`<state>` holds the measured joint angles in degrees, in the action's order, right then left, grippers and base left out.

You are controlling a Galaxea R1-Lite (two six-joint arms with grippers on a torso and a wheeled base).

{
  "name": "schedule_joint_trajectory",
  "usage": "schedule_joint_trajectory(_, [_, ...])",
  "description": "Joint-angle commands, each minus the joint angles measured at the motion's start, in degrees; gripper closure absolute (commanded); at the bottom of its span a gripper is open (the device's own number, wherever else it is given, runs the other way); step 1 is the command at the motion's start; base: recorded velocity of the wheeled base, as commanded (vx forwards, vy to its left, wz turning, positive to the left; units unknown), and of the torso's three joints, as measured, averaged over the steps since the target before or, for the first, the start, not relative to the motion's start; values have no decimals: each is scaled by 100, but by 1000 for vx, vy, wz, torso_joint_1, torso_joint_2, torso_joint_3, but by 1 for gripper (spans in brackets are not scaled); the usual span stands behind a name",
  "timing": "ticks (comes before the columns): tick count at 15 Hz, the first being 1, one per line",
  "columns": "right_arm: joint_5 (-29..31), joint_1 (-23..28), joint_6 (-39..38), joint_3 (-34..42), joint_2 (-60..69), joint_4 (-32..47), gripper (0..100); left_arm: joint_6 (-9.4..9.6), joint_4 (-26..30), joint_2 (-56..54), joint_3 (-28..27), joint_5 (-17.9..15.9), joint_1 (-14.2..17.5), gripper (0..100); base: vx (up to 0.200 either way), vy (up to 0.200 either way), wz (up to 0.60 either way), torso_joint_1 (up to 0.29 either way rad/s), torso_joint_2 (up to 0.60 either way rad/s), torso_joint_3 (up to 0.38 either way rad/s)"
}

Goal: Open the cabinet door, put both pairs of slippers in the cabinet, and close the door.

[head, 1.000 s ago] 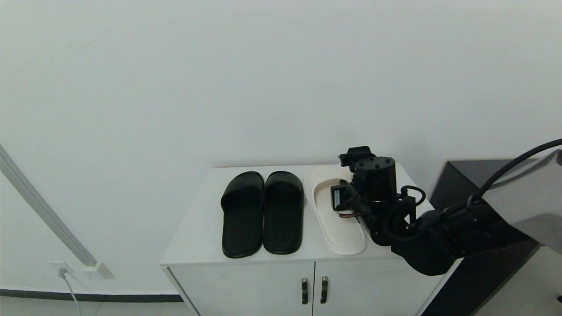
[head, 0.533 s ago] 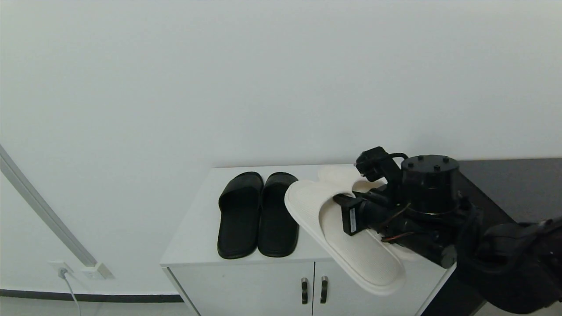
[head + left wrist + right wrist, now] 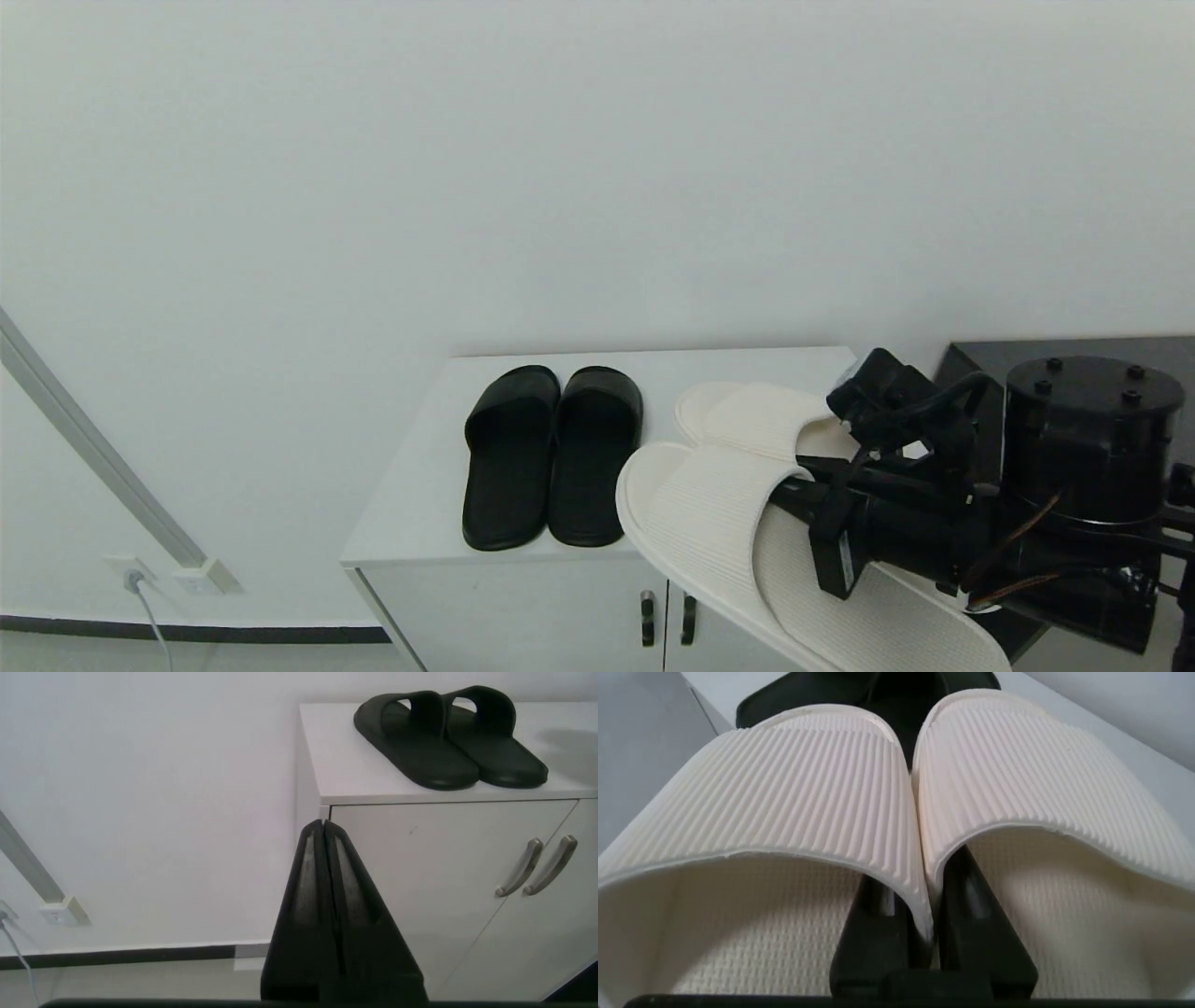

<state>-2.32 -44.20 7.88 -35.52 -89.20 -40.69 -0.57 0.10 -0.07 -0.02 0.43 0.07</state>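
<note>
The black slippers [image 3: 551,457] lie side by side on the white cabinet top [image 3: 420,485]. The cabinet doors [image 3: 523,616] are closed, with both handles [image 3: 667,617] at the centre seam. My right gripper [image 3: 794,487] is shut on the white slippers [image 3: 709,523], held in the air off the cabinet's front right corner. In the right wrist view its fingers [image 3: 971,917] reach under the ribbed straps and pinch the inner sides of the white slippers [image 3: 822,793] together. My left gripper [image 3: 324,849] is shut and empty, low beside the cabinet's left front corner, below the black slippers [image 3: 448,737].
A dark surface [image 3: 1074,353] stands to the right of the cabinet. A wall socket with a cable [image 3: 131,574] and a slanted wall strip [image 3: 93,448] sit low on the left. The door handles [image 3: 542,864] are right of the left gripper.
My right gripper has lifted the white pair off the cabinet top and carried it forward and to the right. The black slippers shifted slightly left.
</note>
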Motion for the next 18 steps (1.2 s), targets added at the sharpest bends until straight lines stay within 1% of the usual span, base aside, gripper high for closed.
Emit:
schedule_joint_trajectory(1, [-6, -36, 4, 46, 96, -9, 100, -4, -1, 7, 2, 1, 1, 100, 0, 0, 0, 0, 0, 0])
schedule_joint_trajectory(3, [-14, -36, -5, 37, 96, -18, 100, -4, -1, 7, 2, 1, 1, 100, 0, 0, 0, 0, 0, 0])
schedule_joint_trajectory(8, [-23, -45, -23, 46, 78, -9, 100, -4, -1, 7, 2, 1, 1, 100, -200, 0, 0, 2, -1, 2])
schedule_joint_trajectory(10, [-164, -45, -23, 63, 78, 0, 100, -4, -1, 7, -6, 1, 1, 100, -200, 0, 0, -10, 2, 2])
schedule_joint_trajectory(18, [-181, -45, -14, 142, 17, -18, 100, -4, -1, 7, 2, 1, 1, 100, -200, 0, 0, 1, 4, 4])
